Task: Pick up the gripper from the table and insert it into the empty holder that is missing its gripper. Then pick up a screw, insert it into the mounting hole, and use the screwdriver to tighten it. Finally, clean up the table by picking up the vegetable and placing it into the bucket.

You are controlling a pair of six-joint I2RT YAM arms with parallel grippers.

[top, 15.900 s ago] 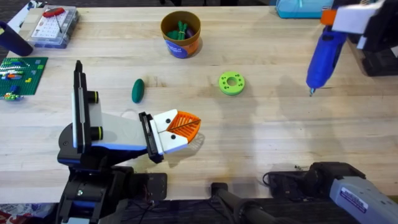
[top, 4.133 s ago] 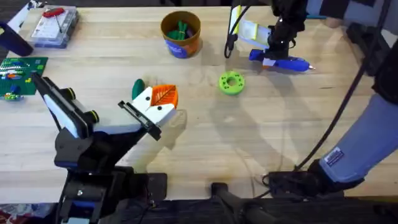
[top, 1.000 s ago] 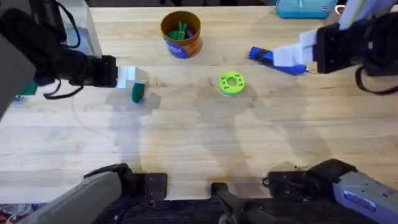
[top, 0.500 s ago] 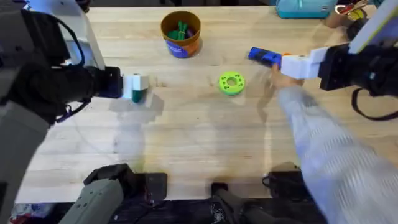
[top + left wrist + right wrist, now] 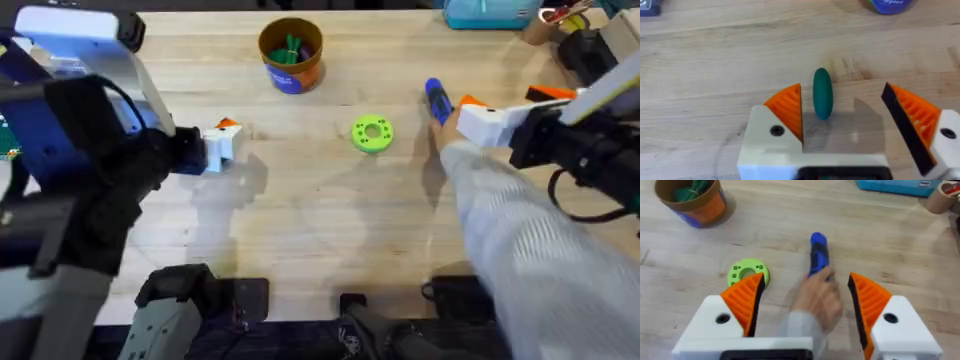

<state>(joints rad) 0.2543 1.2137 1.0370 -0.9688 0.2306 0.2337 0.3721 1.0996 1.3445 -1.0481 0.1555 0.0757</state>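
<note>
Both pincers spread over the table

The left pincer (image 5: 842,117) straddles the vegetable (image 5: 822,93) lying on the table's left part; the right pincer (image 5: 805,302) frames a hand (image 5: 817,299) apparently gripping the screwdriver (image 5: 818,254), toward the far edge

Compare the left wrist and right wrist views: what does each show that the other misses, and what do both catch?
Left wrist alone: the vegetable lying on the table between the open left gripper's fingers. Right wrist alone: a person's hand on the screwdriver between the open right gripper's fingers, plus the green ring. Both: the bucket and the wooden table.
</note>
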